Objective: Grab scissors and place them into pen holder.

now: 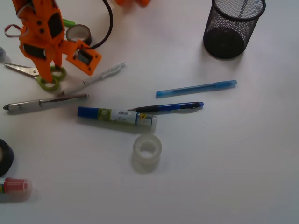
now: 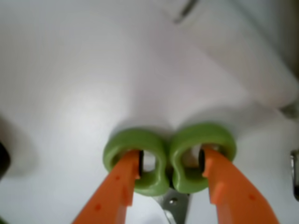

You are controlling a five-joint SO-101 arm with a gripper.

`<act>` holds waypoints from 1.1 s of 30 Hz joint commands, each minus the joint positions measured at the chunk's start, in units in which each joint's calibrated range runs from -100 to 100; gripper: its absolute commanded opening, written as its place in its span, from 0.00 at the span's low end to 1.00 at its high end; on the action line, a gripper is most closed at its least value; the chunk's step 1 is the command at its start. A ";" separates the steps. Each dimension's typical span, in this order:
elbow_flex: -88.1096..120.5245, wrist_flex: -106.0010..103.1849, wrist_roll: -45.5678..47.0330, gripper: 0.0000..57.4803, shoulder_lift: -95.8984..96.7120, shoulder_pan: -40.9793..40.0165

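Note:
The scissors (image 1: 29, 71) lie on the white table at the far left, silver blades pointing left and lime-green loop handles to the right. My orange gripper (image 1: 50, 73) stands over the handles. In the wrist view my gripper (image 2: 171, 161) is open, one fingertip (image 2: 128, 170) lowered into each loop of the scissors (image 2: 135, 140), with the loops' inner walls between the jaws. A small gap shows between each pad and the plastic. The pen holder (image 1: 243, 29), a black mesh cup, stands upright at the far right.
A white pen (image 1: 96, 79) lies just right of the scissors, and a silver pen just in front of them. A glue stick (image 1: 117, 115), two blue pens (image 1: 196, 87) and a clear tape roll (image 1: 147, 149) lie mid-table. A grey tape roll (image 1: 78, 32) sits behind the gripper.

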 commanded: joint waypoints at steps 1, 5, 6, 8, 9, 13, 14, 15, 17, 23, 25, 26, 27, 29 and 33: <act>-3.82 1.48 -0.34 0.24 1.66 0.02; -4.81 2.18 -0.34 0.24 1.75 0.09; -4.72 2.18 -0.34 0.24 1.83 0.09; -4.72 2.18 -0.39 0.24 2.43 0.17; -5.18 2.27 -0.68 0.21 3.02 0.32; -5.45 2.35 -1.51 0.00 3.70 0.54; -5.45 2.44 -1.76 0.01 3.70 0.62; -5.45 2.44 -1.81 0.00 3.70 0.76; -5.45 2.44 -1.81 0.00 3.70 0.76; -14.51 6.46 -2.49 0.00 1.24 -0.51; -32.26 15.39 -7.91 0.00 -3.86 -0.28; -39.24 18.45 -10.55 0.00 -5.56 0.17; -46.48 21.34 -14.02 0.00 -7.09 0.69; -58.17 26.67 -22.61 0.00 -9.64 1.59; -69.04 27.90 -36.87 0.00 -16.36 -0.81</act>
